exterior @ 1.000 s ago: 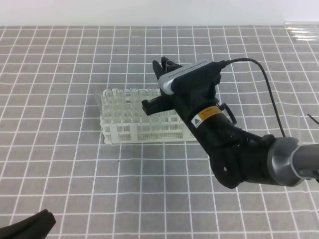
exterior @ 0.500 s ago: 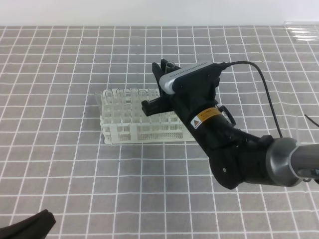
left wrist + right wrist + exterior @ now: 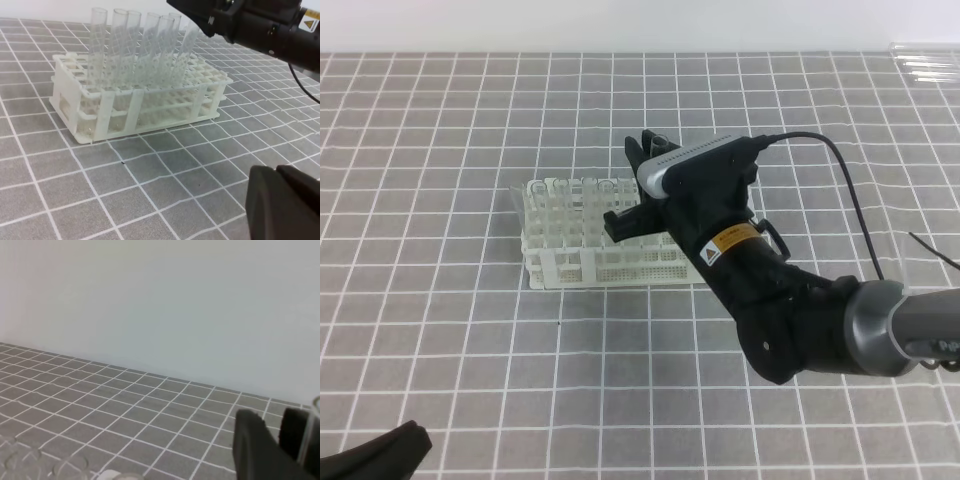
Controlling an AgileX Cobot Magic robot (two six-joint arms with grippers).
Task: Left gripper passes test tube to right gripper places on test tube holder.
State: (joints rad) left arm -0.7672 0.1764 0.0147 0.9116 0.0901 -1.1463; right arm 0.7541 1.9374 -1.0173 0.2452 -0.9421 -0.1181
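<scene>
Right gripper (image 3: pixel 645 150) dipped slightly lower over test tube holder (image 3: pixel 560 262) than half second before; insertion judged underway. Jaws narrow, pinching test tube (image 3: pixel 187 47), leaning tilted in rack's near-right holes. Tube clear, slender, among several others. Left gripper (image 3: pixel 285 205) low, apart; opening cannot be told.

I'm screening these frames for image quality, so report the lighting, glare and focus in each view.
Exterior high view: even, soft light, weak shadows, sharp on the right gripper and test tube holder. Left wrist view: the clear test tubes are pale against the white rack and grey tabletop; the left gripper is a dark, soft-edged mass at the corner. Right wrist view: mostly blank wall, with blurred dark fingers at the lower right.
</scene>
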